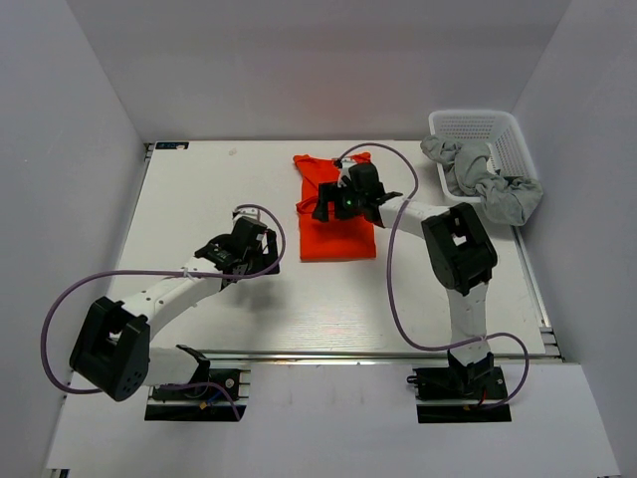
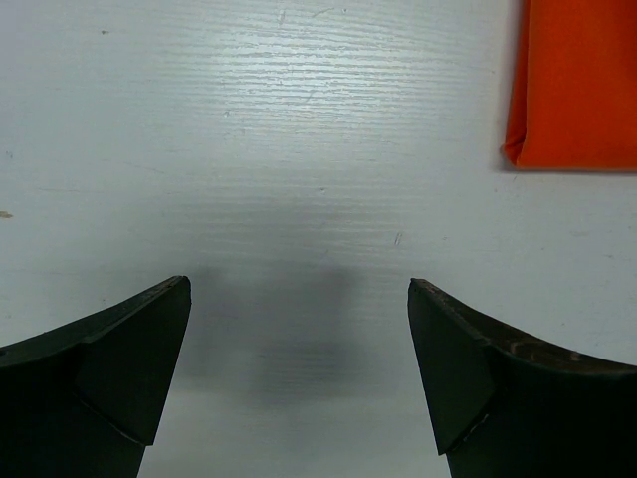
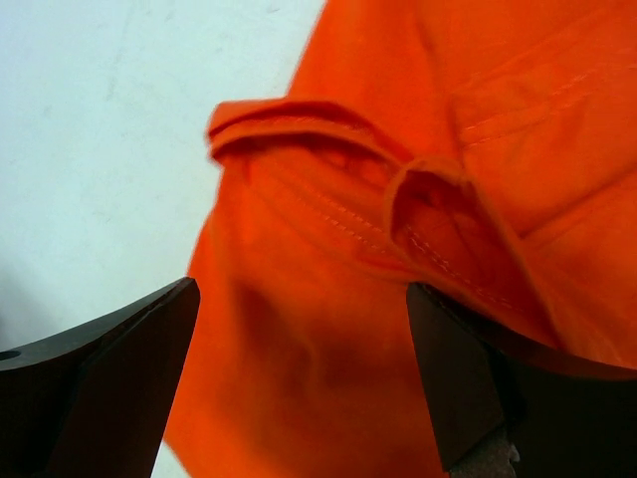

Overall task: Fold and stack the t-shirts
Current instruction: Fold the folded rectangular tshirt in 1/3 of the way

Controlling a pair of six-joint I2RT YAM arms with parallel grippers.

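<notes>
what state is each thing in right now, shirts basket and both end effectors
orange t-shirt: folded into a rough rectangle, lying on the table, far end rumpled
grey t-shirts: unfolded, crumpled in the basket, spilling over its near rim
basket: upright at the far right corner
left end effector: open, empty, above bare table
right end effector: open, holding nothing, over the orange t-shirt's rumpled end
</notes>
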